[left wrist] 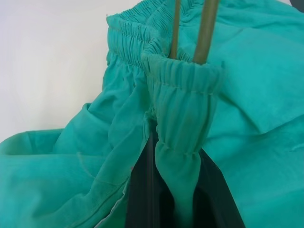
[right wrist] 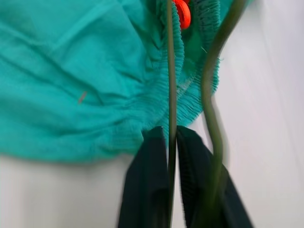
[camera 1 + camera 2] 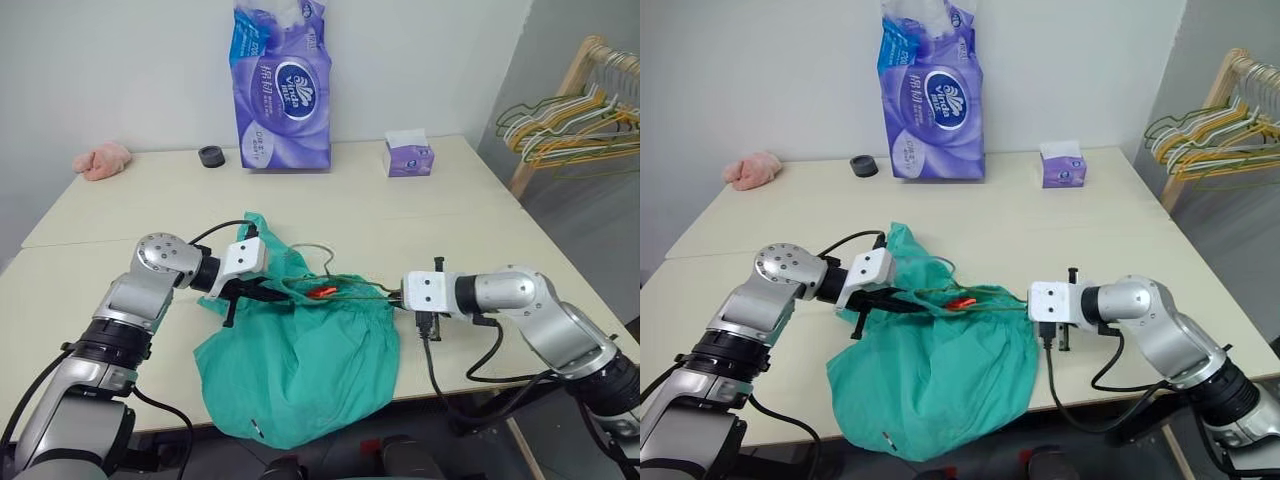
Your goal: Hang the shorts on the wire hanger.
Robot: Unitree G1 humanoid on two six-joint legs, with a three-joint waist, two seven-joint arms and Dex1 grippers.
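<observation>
Your left gripper [image 1: 183, 199] is clamped on the waistband of the shorts [image 3: 300, 370] – they drape off the table [image 3: 120, 210] edge. Your right gripper [image 2: 172, 190] pinches the wire hanger [image 2: 170, 71] threaded through that waistband; loosen it early and the hanger may slip out.

Bare table [image 3: 470, 215] right of shorts [image 3: 300, 370]

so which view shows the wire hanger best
The right wrist view: the wire hanger runs between the right gripper fingers into the shorts waistband. The left wrist view shows two wires entering the waistband. The head views show the hook and both wires, but small.
</observation>
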